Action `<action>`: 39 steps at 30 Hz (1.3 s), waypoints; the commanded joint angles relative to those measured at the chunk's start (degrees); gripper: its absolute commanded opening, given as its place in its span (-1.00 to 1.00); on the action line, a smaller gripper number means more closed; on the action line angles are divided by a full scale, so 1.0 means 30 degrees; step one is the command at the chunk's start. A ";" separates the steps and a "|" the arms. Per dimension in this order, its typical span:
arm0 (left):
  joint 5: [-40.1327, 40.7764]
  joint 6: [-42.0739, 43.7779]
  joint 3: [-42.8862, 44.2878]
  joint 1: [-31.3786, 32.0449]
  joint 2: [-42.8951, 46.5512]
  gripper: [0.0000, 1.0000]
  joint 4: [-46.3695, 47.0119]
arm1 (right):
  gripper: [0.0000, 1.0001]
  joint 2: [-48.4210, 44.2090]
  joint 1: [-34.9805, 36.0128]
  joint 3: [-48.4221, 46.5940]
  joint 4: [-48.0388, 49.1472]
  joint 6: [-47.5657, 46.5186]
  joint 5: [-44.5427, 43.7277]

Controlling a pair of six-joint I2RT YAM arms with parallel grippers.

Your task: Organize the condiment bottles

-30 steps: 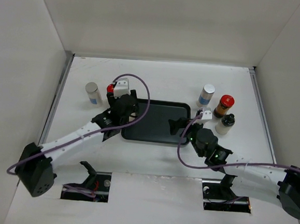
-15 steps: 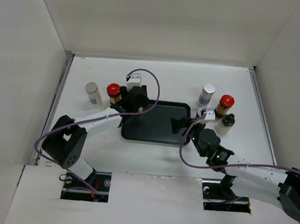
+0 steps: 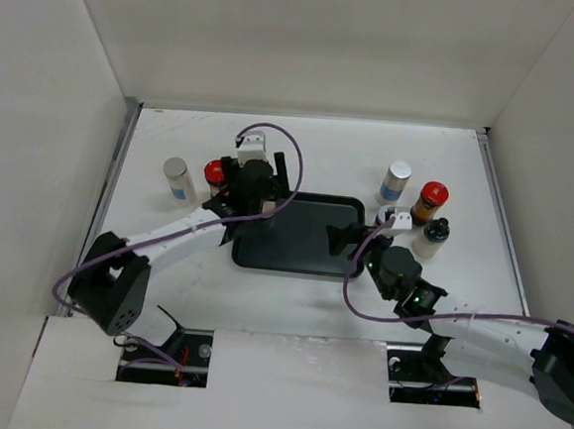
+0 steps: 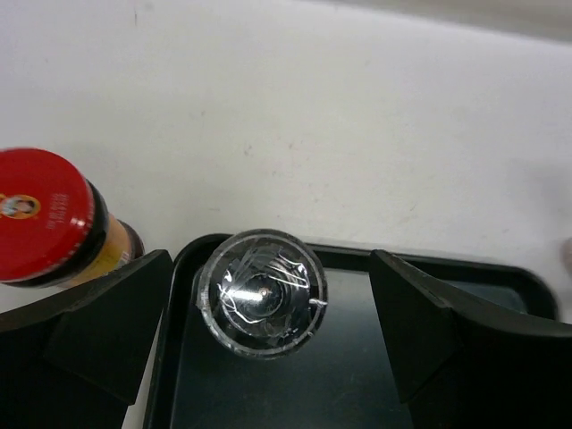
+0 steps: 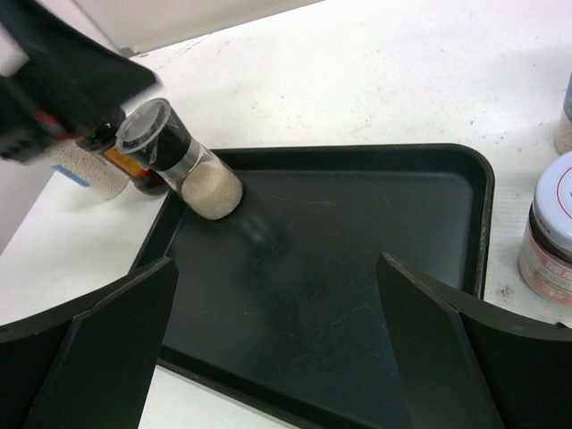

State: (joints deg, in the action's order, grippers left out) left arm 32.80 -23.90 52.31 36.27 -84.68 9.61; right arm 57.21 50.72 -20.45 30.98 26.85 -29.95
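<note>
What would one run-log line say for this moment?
left claw: open, clear of bottle | bottle: standing in tray corner | right claw: open, facing tray

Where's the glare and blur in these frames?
Left wrist: specular glare on the clear-capped bottle. Right wrist: left arm smeared top-left, faint reflection on the tray. Top external: even light, soft shadows, nothing blown out.
</note>
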 commanded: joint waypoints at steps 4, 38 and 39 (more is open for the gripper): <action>0.0671 0.0029 -0.0446 -0.1815 0.4670 0.84 -0.0265 | 1.00 0.0236 -0.0134 0.0019 0.1274 0.0336 0.0258; -0.0768 -0.0324 -0.0795 -0.5311 0.2030 -0.22 -0.0741 | 1.00 0.0530 -0.0398 -0.0157 0.1069 0.0542 0.1137; -0.0476 -0.0295 -0.1146 -0.5077 0.2733 -0.23 -0.0770 | 1.00 0.0384 -0.0398 -0.0157 0.1098 0.0455 0.1108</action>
State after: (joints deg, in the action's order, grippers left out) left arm 28.01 -24.82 49.50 19.31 -85.52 1.96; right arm 59.66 49.82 -20.45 31.53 27.94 -27.11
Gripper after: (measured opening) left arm 0.662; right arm 0.998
